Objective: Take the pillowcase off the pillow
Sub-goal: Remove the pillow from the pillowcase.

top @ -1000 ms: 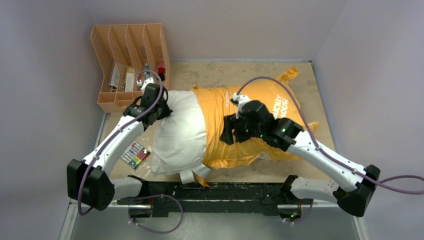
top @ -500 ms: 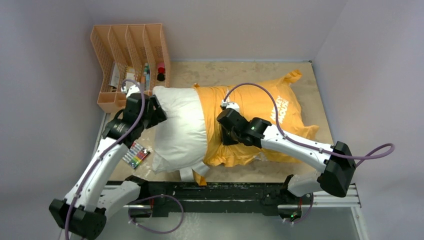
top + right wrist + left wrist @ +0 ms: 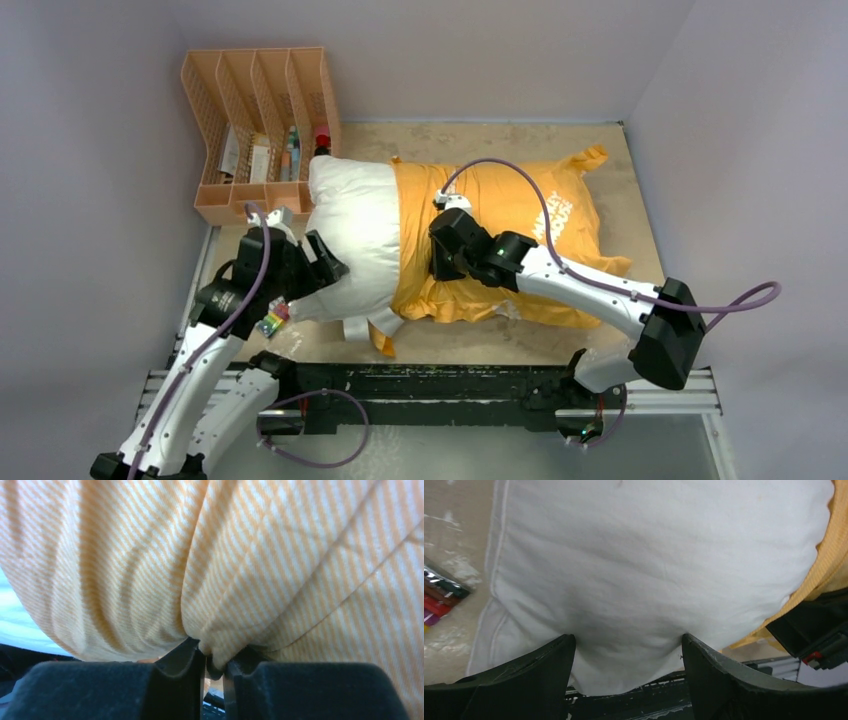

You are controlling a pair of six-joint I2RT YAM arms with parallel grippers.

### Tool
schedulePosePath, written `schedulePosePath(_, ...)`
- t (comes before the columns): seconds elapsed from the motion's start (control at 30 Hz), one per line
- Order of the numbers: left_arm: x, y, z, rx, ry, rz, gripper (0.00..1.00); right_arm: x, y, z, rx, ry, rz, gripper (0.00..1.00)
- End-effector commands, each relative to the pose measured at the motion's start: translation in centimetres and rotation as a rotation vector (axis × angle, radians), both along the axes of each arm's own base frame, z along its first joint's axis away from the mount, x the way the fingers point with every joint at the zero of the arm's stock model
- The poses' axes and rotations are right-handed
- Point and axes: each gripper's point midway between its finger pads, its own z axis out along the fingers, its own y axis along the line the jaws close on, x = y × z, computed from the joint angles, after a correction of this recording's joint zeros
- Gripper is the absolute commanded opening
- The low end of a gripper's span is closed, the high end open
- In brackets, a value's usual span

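The white pillow (image 3: 352,235) lies across the table with its left half bare. Its right half sits inside the orange-yellow pillowcase (image 3: 520,215), white lettering facing up. My left gripper (image 3: 326,270) is open at the pillow's near left edge. In the left wrist view the pillow (image 3: 649,555) bulges between the wide-apart fingers of that gripper (image 3: 629,647). My right gripper (image 3: 443,262) rests on the pillowcase near its open end. In the right wrist view this gripper (image 3: 214,661) is shut on a pinched fold of the striped pillowcase (image 3: 260,555).
An orange file organiser (image 3: 262,130) with small items stands at the back left. A pack of coloured markers (image 3: 272,321) lies under my left arm, also visible as the pack (image 3: 439,595) beside the pillow. The black base rail (image 3: 430,385) runs along the near edge. Walls close in on both sides.
My left gripper let go of the pillow's far left corner, opened and moved to its near left edge. My right gripper shut on the pillowcase. The pillow settled flatter.
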Motion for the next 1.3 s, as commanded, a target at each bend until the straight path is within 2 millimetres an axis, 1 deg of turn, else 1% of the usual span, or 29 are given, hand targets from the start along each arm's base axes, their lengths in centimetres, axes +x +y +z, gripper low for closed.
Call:
schedulePosePath(0.0, -1.3, -3.8, 0.0, -0.229, -0.028, -0.116, 0.77, 2.1, 1.5, 3.3, 0.117, -0.097, -0.017, 0.27)
schedulePosePath(0.03, -1.5, -4.2, -0.7, -0.254, -0.018, -0.124, 0.77, 1.9, 1.7, 3.0, 0.128, -0.086, -0.007, 0.37)
schedulePosePath(0.07, -1.6, -4.4, -1.5, -0.266, -0.007, -0.128, 0.77, 1.4, 2.0, 2.7, 0.133, -0.066, 0.016, 0.44)
schedulePosePath(0.13, -1.6, -4.3, -3.0, -0.259, 0.018, -0.118, 0.77, 1.1, 2.1, 2.7, 0.126, -0.042, 0.03, 0.5)
schedulePosePath(0.17, -1.3, -4.2, -3.4, -0.251, 0.018, -0.111, 0.77, 0.5, 2.3, 2.7, 0.125, -0.035, 0.067, 0.53)
schedulePosePath(0.23, -0.3, -4.1, -3.8, -0.238, 0.004, -0.09, 0.76, -1.6, 3.3, 2.7, 0.182, 0.019, 0.162, 0.6)
schedulePosePath(0.27, 0.3, -4.1, -3.9, -0.233, -0.002, -0.08, 0.73, -2.5, 3.6, 2.7, 0.196, 0.027, 0.183, 0.62)
schedulePosePath(0.3, 1.0, -4.1, -4.0, -0.226, -0.01, -0.069, 0.65, -3.3, 3.8, 2.8, 0.184, 0.014, 0.184, 0.68)
schedulePosePath(0.33, 1.6, -3.9, -4.1, -0.215, -0.017, -0.051, 0.52, -4.0, 3.3, 2.5, 0.12, 0.001, 0.147, 0.71)
schedulePosePath(0.4, 2.7, -3.3, -3.8, -0.188, -0.041, -0.008, 0.13, -5.5, 2.3, 1.6, -0.035, -0.033, 0.068, 0.76)
schedulePosePath(0.43, 3.1, -3.1, -3.5, -0.181, -0.057, 0.007, 0.01, -6.1, 1.7, 1.0, -0.091, -0.035, 0.011, 0.79)
schedulePosePath(0.5, 3.4, -3.0, -2.7, -0.177, -0.087, 0.006, 0.0, -6.7, 1.5, 0.2, -0.143, -0.046, -0.055, 0.83)
schedulePosePath(0.57, 3.3, -3.3, -2.3, -0.178, -0.093, -0.021, 0.0, -7.1, 2.5, -0.1, -0.126, -0.072, -0.087, 0.85)
schedulePosePath(0.63, 3.0, -3.3, -2.5, -0.17, -0.079, -0.032, 0.0, -6.7, 4.1, -0.7, -0.068, -0.1, -0.113, 0.91)
schedulePosePath(0.67, 2.9, -3.3, -2.6, -0.167, -0.074, -0.036, 0.0, -6.4, 4.6, -1.2, -0.047, -0.104, -0.147, 0.92)
schedulePosePath(0.7, 2.7, -3.2, -2.5, -0.165, -0.076, -0.037, 0.0, -5.9, 4.7, -2.4, -0.056, -0.117, -0.183, 0.94)
schedulePosePath(0.73, 2.6, -3.1, -2.3, -0.16, -0.079, -0.037, 0.0, -5.5, 4.5, -3.5, -0.078, -0.124, -0.216, 0.96)
schedulePosePath(0.77, 2.5, -2.9, -2.1, -0.156, -0.084, -0.034, 0.0, -5.0, 3.9, -4.3, -0.113, -0.145, -0.273, 0.99)
schedulePosePath(0.8, 2.3, -2.6, -1.8, -0.146, -0.087, -0.026, 0.0, -4.1, 2.5, -4.8, -0.161, -0.193, -0.354, 0.99)
schedulePosePath(0.83, 2.1, -2.3, -1.6, -0.135, -0.089, -0.018, 0.0, -3.3, 1.5, -5.1, -0.201, -0.237, -0.408, 0.96)
schedulePosePath(0.87, 1.9, -2.0, -1.3, -0.122, -0.088, -0.012, 0.0, -2.6, 0.9, -5.0, -0.233, -0.274, -0.441, 0.86)
schedulePosePath(0.9, 1.7, -1.6, -1.1, -0.104, -0.086, -0.003, 0.0, -1.8, 0.3, -4.9, -0.265, -0.305, -0.471, 0.75)
schedulePosePath(0.97, 1.2, -0.6, -0.9, -0.065, -0.083, 0.022, 0.0, -0.8, -1.2, -5.2, -0.319, -0.3, -0.513, 0.54)
schedulePosePath(1.03, 1.0, -0.1, -0.7, -0.046, -0.085, 0.038, 0.0, -0.3, -3.0, -5.2, -0.343, -0.288, -0.567, 0.27)
schedulePosePath(1.07, 1.2, 0.4, -0.6, -0.027, -0.094, 0.063, 0.0, -0.3, -4.0, -5.1, -0.358, -0.288, -0.577, 0.16)
schedulePosePath(1.1, 1.4, 0.8, -0.5, -0.014, -0.097, 0.08, 0.0, -0.3, -4.8, -4.7, -0.367, -0.296, -0.583, 0.09)
schedulePosePath(1.17, 1.7, 1.8, -0.7, 0.028, -0.089, 0.127, 0.0, -0.6, -6.5, -3.8, -0.385, -0.319, -0.579, 0.04)
schedulePosePath(1.2, 1.8, 2.8, -1.0, 0.07, -0.07, 0.171, 0.0, -0.8, -7.3, -3.4, -0.397, -0.328, -0.57, 0.03)
schedulePosePath(1.27, 1.5, 5.7, -0.9, 0.187, -0.041, 0.29, 0.0, -1.1, -9.2, -3.0, -0.431, -0.345, -0.538, 0.02)
